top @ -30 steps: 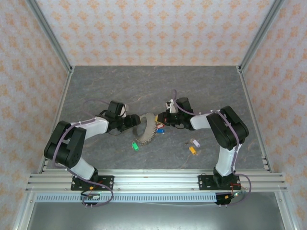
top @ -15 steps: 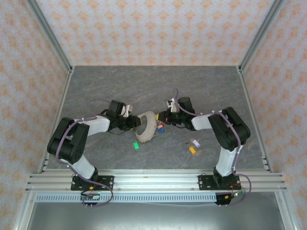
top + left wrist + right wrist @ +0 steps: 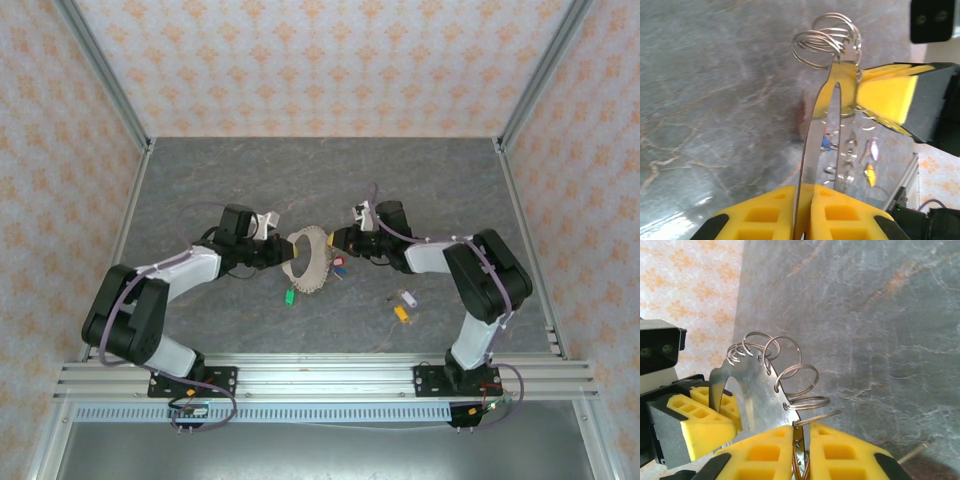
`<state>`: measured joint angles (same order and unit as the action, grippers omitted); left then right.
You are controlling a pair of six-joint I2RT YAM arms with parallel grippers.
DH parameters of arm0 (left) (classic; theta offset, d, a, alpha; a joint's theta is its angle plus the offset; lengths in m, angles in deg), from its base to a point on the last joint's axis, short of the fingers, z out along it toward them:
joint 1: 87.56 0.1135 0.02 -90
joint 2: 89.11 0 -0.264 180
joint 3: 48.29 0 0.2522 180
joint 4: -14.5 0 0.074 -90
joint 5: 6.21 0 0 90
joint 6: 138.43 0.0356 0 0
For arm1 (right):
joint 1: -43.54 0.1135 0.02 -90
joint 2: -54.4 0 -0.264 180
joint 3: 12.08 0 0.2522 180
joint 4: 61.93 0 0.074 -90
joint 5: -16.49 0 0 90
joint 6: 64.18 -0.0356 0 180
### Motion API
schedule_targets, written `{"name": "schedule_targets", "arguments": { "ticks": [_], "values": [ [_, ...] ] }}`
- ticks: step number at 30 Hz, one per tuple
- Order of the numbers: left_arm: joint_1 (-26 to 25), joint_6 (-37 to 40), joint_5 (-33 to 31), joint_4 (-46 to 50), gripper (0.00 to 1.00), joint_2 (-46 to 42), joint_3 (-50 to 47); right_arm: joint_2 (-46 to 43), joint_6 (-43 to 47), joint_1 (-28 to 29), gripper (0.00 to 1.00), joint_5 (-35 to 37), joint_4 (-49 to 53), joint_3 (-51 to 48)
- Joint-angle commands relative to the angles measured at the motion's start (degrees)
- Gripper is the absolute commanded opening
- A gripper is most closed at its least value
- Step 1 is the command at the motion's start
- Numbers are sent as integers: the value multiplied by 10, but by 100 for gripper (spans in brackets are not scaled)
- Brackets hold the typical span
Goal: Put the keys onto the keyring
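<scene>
The keyring (image 3: 306, 262) (a flat metal crescent with small wire loops along its edge) is held near the middle of the desk (image 3: 250, 180), between the two arms. The left jaws are pressed together on one end of it, their yellow pads (image 3: 840, 215) pinching the thin plate (image 3: 812, 135) edge-on. The right jaws pinch the other end, with the plate (image 3: 757, 385) caught between their pads (image 3: 840, 450).

A green key (image 3: 290, 296) hangs from the near side of the keyring. Red and blue keys (image 3: 339, 267) sit right beside its right edge; I cannot tell whether they hang from it. A white key (image 3: 407, 297) and a yellow key (image 3: 400, 313) lie together, well apart to the right.
</scene>
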<state>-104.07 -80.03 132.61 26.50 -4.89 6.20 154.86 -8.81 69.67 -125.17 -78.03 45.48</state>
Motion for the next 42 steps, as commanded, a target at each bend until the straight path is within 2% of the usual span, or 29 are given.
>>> {"name": "schedule_targets", "arguments": {
  "ticks": [1, 5, 8, 10, 12, 15, 18, 21, 22, 25, 28, 30, 32, 33, 34, 36, 38, 40, 42],
  "values": [
    [-2, -3, -6, 15, 0, -66, 20, -76, 24, 11, 24, 28, 18, -16],
    [-6, 67, -46, 119, 0, -159, 65, -195, 80, 11, 43, 143, 113, -42],
    [-11, 117, -69, 186, 0, -217, 106, -307, 120, 11, 56, 223, 133, -82],
    [-18, 152, -73, 231, 0, -240, 140, -379, 145, 10, 61, 245, 118, -114],
    [-30, 198, -73, 280, 0, -250, 178, -441, 171, 10, 62, 249, 98, -140],
    [-55, 270, -60, 347, 0, -252, 237, -513, 214, 12, 55, 226, 77, -165],
    [-70, 318, -52, 405, 0, -244, 297, -557, 269, 36, 42, 216, 90, -169],
    [-83, 359, -51, 465, 0, -221, 362, -580, 363, 100, 32, 254, 111, -168],
    [-88, 369, -53, 482, 0, -212, 383, -583, 399, 129, 23, 287, 106, -172],
    [-105, 397, -69, 527, 0, -186, 437, -585, 496, 212, 16, 383, 49, -198],
    [-131, 426, -130, 587, 0, -157, 492, -569, 611, 280, 15, 421, 10, -206],
    [-164, 434, -255, 630, 0, -132, 532, -552, 674, 317, 14, 441, 10, -196],
    [-211, 445, -432, 652, 0, -109, 551, -527, 715, 344, 17, 481, -11, -193],
    [-228, 446, -487, 662, 0, -99, 561, -516, 717, 346, 17, 496, -36, -200],
    [-238, 442, -515, 669, 0, -89, 577, -504, 714, 345, 18, 512, -74, -212],
    [-238, 426, -484, 642, 0, -94, 573, -493, 708, 346, 19, 515, -108, -225],
    [-237, 426, -356, 583, 0, -120, 552, -486, 702, 346, 20, 491, -73, -213],
    [-237, 429, -272, 563, 0, -127, 548, -484, 691, 346, 20, 462, -49, -201],
    [-238, 438, -277, 579, 0, -124, 553, -486, 661, 346, 20, 452, -86, -209]
  ]
}}
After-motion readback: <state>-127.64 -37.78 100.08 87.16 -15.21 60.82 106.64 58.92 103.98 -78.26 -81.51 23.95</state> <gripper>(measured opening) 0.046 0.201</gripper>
